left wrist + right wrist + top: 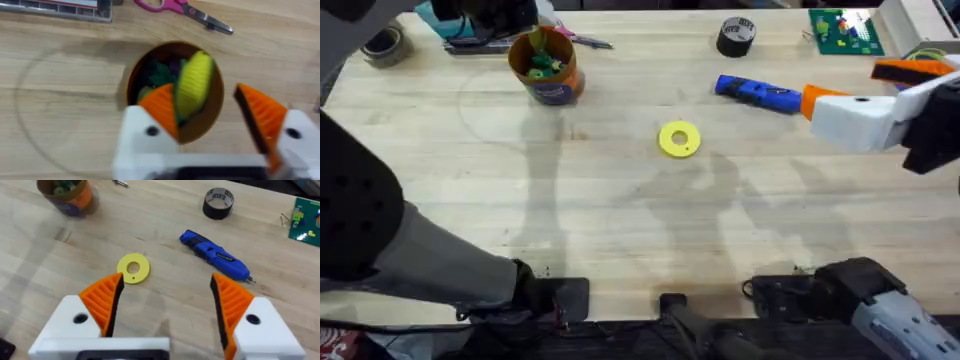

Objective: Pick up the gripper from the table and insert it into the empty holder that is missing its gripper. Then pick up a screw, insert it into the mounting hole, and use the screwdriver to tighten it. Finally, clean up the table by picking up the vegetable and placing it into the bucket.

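Note:
The yellow-green vegetable [192, 85] is over the mouth of the orange bucket [212, 115], touching one orange pad [160, 107] of my left gripper [205, 95]. That gripper is open, with its other pad well clear of the vegetable. The bucket [548, 70] stands at the back left with green and yellow pieces inside. My right gripper [850, 83] hovers open at the right, over the near end of the blue screwdriver [760, 92], which lies on the table beyond its fingers [215, 255]. The loose gripper, the holder and the screw are out of view.
A flat yellow ring disc [680, 139] lies mid-table. A black tape roll [736, 36] and a green board [843, 30] sit at the back right. Pink-handled scissors [185, 7] lie behind the bucket, and another tape roll [382, 45] is at the far left.

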